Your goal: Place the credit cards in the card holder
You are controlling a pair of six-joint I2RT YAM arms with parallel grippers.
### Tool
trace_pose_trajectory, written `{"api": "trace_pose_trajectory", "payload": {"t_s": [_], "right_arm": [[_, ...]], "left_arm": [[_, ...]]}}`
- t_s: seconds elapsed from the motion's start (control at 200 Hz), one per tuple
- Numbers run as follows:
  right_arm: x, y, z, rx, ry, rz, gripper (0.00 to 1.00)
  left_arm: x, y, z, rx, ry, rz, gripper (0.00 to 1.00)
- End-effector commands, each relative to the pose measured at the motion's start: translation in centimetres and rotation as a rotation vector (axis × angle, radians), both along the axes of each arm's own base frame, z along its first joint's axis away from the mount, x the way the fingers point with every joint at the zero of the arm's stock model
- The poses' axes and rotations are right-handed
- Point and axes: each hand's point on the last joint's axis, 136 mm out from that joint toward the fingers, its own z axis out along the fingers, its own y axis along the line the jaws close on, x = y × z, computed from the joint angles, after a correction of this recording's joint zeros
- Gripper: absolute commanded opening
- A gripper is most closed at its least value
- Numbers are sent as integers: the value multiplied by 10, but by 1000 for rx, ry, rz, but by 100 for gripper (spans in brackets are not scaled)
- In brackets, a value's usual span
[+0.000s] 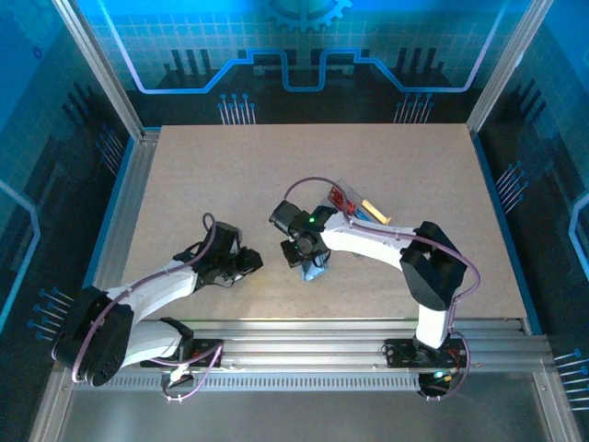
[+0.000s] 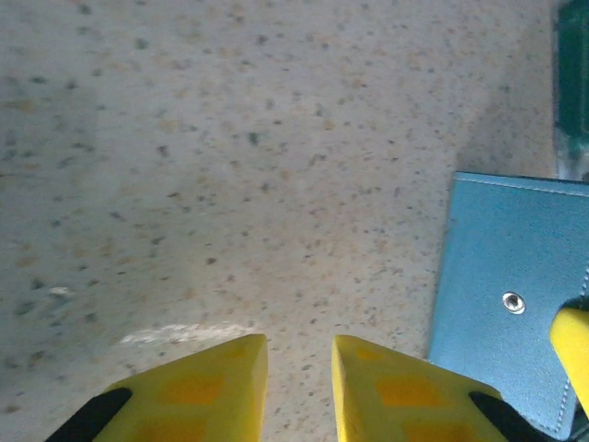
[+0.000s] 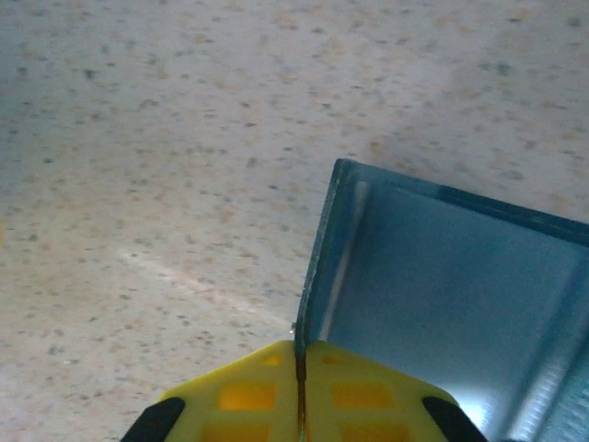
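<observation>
The slate-blue card holder (image 1: pixel 314 270) lies open near the table's middle front. One flap stands up, and my right gripper (image 1: pixel 307 257) is shut on the edge of that flap (image 3: pixel 317 267); the paler inside (image 3: pixel 451 285) faces right in the right wrist view. My left gripper (image 1: pixel 250 262) is moving just left of the holder, jaws a little open over bare table (image 2: pixel 299 345) with nothing between them. The holder's snap side (image 2: pixel 515 295) lies to its right. Several credit cards (image 1: pixel 357 204), red, yellow and blue, lie in a small pile behind the right arm.
The speckled beige tabletop (image 1: pixel 230 175) has free room to the left and at the back. Metal rails (image 1: pixel 322 336) run along the near edge. A yellow fingertip of the right gripper (image 2: pixel 572 343) shows at the holder's edge in the left wrist view.
</observation>
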Motion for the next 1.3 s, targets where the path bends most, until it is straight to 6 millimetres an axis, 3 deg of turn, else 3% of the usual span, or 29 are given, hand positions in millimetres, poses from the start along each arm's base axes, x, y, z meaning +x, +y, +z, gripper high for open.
{"api": "trace_pose_trajectory", "payload": {"t_s": [0.0, 0.11, 0.22, 0.515, 0.69, 0.84, 1.006, 1.191, 1.296], "right_arm": [[-10, 26, -2, 91, 70, 63, 13], [-13, 34, -4, 134, 104, 78, 17], [-17, 41, -10, 203, 158, 85, 29], [-20, 45, -27, 367, 265, 81, 46], [-21, 47, -33, 456, 326, 72, 47], [-20, 43, -35, 466, 326, 62, 40], [-20, 37, -33, 452, 307, 55, 21], [-18, 28, -34, 447, 303, 39, 9], [-17, 24, -32, 453, 302, 32, 6]], "left_arm": [[-15, 8, -9, 7, 54, -6, 26], [-16, 11, -8, 5, 55, 1, 26], [-15, 14, -4, 4, 52, 5, 27], [-2, 12, 22, -33, 12, -17, 29], [11, -4, 36, -87, -6, -62, 14], [25, -21, 42, -102, -13, -108, 0], [40, -48, 35, -105, 7, -161, 0], [50, -71, 16, -96, 46, -192, 0], [49, -73, 1, -78, 81, -187, 0]]}}
